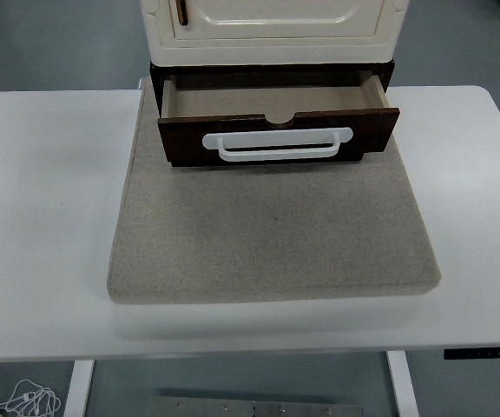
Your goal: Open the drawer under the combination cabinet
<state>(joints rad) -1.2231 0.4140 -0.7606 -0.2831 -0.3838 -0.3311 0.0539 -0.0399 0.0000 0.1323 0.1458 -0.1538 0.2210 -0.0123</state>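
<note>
- Seen from above, a white table (42, 217) fills most of the picture, its near edge running along the bottom.
- A large grey felt mat (276, 234) lies flat in the middle of the table, reaching from near the front edge to the back.
- At the far end of the mat stands the combination cabinet (276, 26), cream-coloured on top with a panelled door, its upper part cut off by the picture's top edge.
- Under the cream part sits a dark brown base holding the drawer (276, 117), which is pulled out toward the viewer.
- Its pale wooden inside is open to view, and nothing can be seen in it.
- A white bar handle (276, 145) runs across the dark drawer front, which has a small half-round notch in the middle of its top edge.
- Only a dark bit of the left robot hand shows at the picture's left edge, near the top, so whether the fingers are apart or together cannot be told.
- Below the table's front edge, a white cable (24, 400) lies coiled on the floor at the lower left.
</note>
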